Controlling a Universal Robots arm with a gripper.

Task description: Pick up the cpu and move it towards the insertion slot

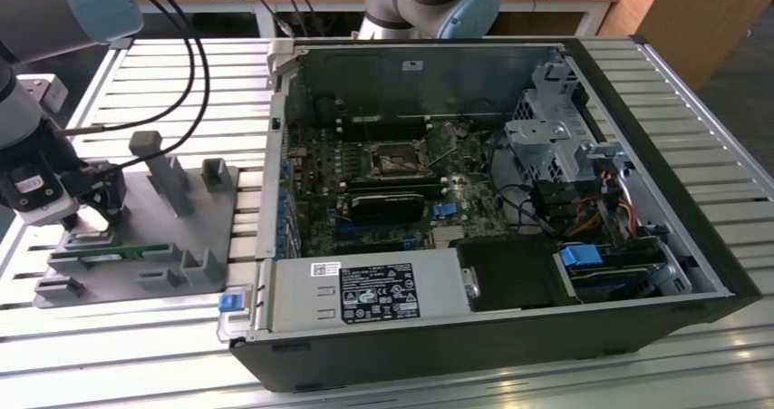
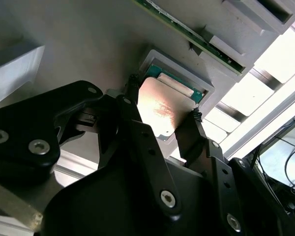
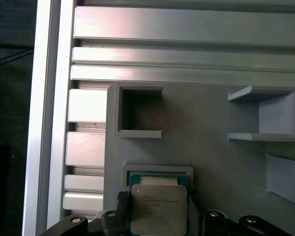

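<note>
— If asked about the cpu (image 3: 159,209): light, stiff, flat, probably fragile underneath. Slick on the metal top.
— Held how?
— Pinched at two opposite edges by the gripper (image 2: 163,112), closed on it. Likely the best spot; never the faces.
— Located?
— At its pocket in the grey tray (image 1: 227,220); seated or lifted, cannot tell. Well apart from the slot (image 1: 397,160) inside the case (image 1: 508,336).
</note>
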